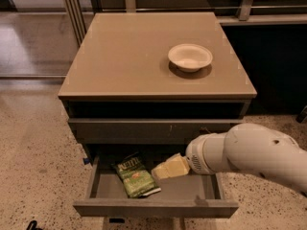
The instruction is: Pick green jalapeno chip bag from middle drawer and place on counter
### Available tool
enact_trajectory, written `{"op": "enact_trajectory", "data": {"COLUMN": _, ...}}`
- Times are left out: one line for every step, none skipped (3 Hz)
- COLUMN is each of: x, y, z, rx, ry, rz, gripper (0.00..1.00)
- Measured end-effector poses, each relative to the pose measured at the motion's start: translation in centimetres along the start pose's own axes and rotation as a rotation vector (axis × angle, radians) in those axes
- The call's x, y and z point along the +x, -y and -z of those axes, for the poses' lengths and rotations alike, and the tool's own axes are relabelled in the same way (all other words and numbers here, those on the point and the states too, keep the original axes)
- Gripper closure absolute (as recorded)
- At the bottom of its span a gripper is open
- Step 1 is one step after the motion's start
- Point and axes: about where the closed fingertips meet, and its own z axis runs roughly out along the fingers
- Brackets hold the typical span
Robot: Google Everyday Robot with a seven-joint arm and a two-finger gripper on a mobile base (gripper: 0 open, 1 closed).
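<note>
A: Item one, the cabinet?
B: Grey drawer cabinet (pixel 76 128) on a speckled terrazzo floor (pixel 33 166). Its smooth tan-beige square tabletop (pixel 129 56) carries one thing: a shallow round white bowl (pixel 190 56), upright, right of centre and well clear of the edges.

A: Drawers?
B: There is a dark slot directly under the tabletop. Below it is a closed grey drawer front (pixel 120 130) with small pale scratches. Below that, the wide shallow dark-grey middle drawer (pixel 153 208) is pulled out, with its flat grey tray exposed.

A: Contents of that drawer?
B: One small crinkly green foil chip bag (pixel 135 176) lies flat on the tray, left of centre. It is turned at a slant, with the dark lettered band towards the back.

A: The robot?
B: A thick rounded white arm (pixel 249 150) enters from the right. Its pale yellow wedge-shaped gripper (pixel 168 169) is inside the drawer opening, above the tray, and points left.

A: Position against the bag?
B: The tip is just beside the bag's right edge. Whether they touch cannot be told.

A: Open or closed?
B: Cannot tell. The bag is not lifted and is flat in the drawer, well apart from the tabletop
</note>
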Motion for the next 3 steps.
{"op": "enact_trajectory", "data": {"x": -0.3, "y": -0.3, "z": -0.3, "rx": -0.002, "ry": -0.005, "rz": 0.007, "gripper": 0.00}}
{"op": "enact_trajectory", "data": {"x": -0.1, "y": -0.5, "z": 0.1, "rx": 0.035, "ry": 0.008, "rz": 0.011, "gripper": 0.00}}
{"op": "enact_trajectory", "data": {"x": 1.2, "y": -0.7, "z": -2.2, "rx": 0.042, "ry": 0.023, "rz": -0.051, "gripper": 0.00}}
